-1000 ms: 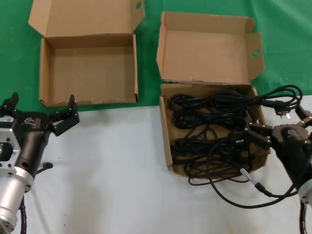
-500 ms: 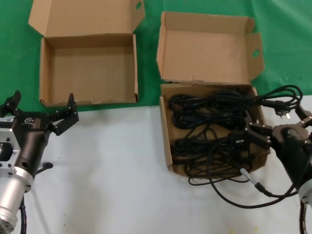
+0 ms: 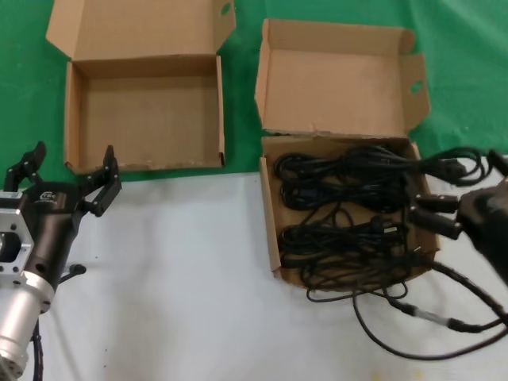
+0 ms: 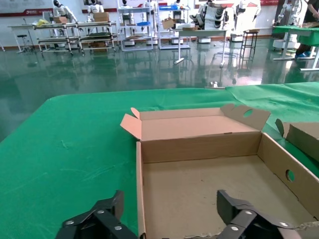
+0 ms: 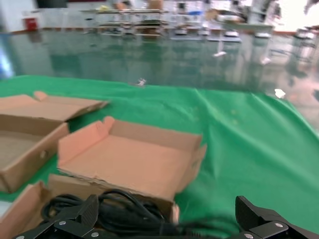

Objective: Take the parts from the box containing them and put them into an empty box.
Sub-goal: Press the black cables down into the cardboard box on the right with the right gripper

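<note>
Robotics lab hall: metal racks (image 4: 65, 40), humanoid robots (image 4: 217, 12) (background), glossy floor (image 4: 124, 67).

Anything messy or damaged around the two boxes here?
Yes. Power cords spill out of the full box: one loop hangs over its near edge onto the white table, another trails past its right side. The box's lid fold is ragged and torn.

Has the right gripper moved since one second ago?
Yes. The right gripper rose a little by the cord box, with open fingers.
</note>
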Available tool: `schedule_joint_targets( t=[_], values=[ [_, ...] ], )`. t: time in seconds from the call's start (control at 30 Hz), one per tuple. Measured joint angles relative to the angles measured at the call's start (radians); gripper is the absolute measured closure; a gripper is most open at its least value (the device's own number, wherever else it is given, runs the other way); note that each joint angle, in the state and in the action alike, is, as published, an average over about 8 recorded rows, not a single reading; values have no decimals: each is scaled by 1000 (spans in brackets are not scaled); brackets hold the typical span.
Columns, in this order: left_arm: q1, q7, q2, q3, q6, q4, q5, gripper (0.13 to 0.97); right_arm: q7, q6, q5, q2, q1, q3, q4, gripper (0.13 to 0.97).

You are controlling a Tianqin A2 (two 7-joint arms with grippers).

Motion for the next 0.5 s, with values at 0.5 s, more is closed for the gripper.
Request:
schedule_joint_targets(
  t=[0.5],
  values=[
    [0, 0, 0, 0, 0, 0, 0, 644, -81, -239, -127, 385, 85, -49, 94, 129]
  ],
)
